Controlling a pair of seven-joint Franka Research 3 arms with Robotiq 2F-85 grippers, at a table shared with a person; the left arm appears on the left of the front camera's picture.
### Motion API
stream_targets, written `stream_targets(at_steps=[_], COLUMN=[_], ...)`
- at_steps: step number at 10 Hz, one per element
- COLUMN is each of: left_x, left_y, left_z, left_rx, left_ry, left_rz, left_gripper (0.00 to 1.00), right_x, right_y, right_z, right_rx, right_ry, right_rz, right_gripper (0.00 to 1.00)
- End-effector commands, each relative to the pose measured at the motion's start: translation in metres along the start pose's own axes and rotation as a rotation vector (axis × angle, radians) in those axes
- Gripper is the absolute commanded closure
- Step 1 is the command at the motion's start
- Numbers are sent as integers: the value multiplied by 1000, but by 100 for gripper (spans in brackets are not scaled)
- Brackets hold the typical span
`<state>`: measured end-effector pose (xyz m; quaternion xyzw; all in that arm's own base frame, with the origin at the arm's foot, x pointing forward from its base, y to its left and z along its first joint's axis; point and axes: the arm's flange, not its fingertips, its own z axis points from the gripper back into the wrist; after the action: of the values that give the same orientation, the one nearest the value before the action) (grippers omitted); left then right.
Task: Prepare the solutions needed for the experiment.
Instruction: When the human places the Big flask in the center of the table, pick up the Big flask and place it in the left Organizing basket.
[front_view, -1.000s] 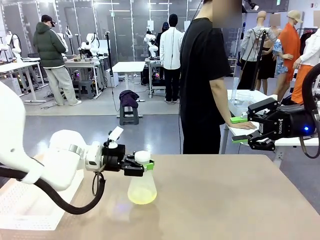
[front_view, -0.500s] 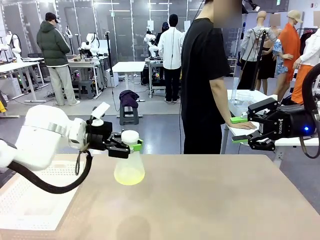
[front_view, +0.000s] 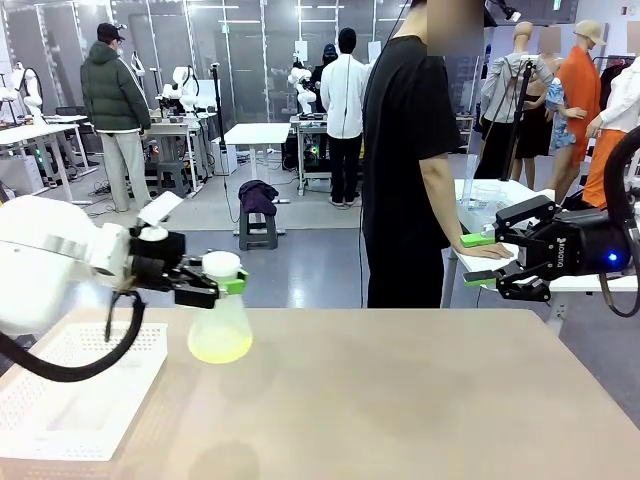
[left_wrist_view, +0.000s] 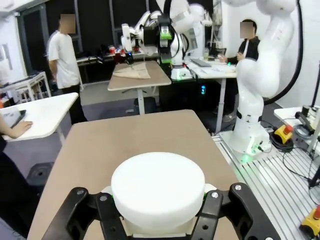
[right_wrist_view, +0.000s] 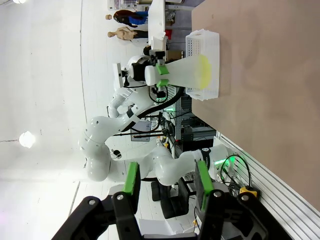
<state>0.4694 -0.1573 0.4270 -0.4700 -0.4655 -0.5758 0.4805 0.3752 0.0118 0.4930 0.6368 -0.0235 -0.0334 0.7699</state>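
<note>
Fingers (front_view: 232, 284) of the left gripper (front_view: 218, 284) are clamped on the neck of a translucent white conical flask (front_view: 220, 325), just below its white cap (front_view: 221, 264). Front view, left of centre: flask hangs upright above the tan table (front_view: 420, 390), its shadow on the surface below. The solutions (front_view: 220, 349) sit as a shallow pale yellow-green layer in the flask bottom. White perforated tray (front_view: 60, 390) lies at lower left. Right gripper (front_view: 478, 258) hovers at the right edge of the frame, above the table's far right corner; green pads stand apart with nothing between them. A person in a black shirt stands behind the table, one hand (front_view: 490, 250) resting on a white side table (front_view: 500, 195).

Left wrist view: white cap (left_wrist_view: 158, 186) at bottom centre, black fingers (left_wrist_view: 75, 210) pressed in on both sides. Tan table (left_wrist_view: 125, 135) stretches toward the top of the frame.

Right wrist view (rolled sideways): right gripper (right_wrist_view: 167, 185) at bottom centre, green pads (right_wrist_view: 131, 182) parted, gap empty. Upper centre: left gripper (right_wrist_view: 161, 75) on the flask (right_wrist_view: 187, 72) neck, yellow-green liquid (right_wrist_view: 204, 70) at the flask's wide end, white tray (right_wrist_view: 205, 65) behind it.
</note>
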Motion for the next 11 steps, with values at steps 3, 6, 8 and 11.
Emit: stream_targets(at_steps=[3, 6, 8, 11], left_x=[-2, -18, -28, -33], left_y=[-54, -88, -98, -110], left_z=[114, 180, 196, 203], left_rx=[203, 386, 440, 522], left_ry=[-2, -31, -46, -72], left_rz=[-23, -18, -3, -11], left_gripper=[100, 100, 100, 100], right_x=[0, 0, 0, 0], right_y=[2, 2, 2, 2], right_z=[1, 1, 1, 1], right_rx=[11, 11, 11, 11], right_ry=[2, 2, 2, 2], right_rz=[5, 5, 5, 5], right_gripper=[44, 44, 44, 44])
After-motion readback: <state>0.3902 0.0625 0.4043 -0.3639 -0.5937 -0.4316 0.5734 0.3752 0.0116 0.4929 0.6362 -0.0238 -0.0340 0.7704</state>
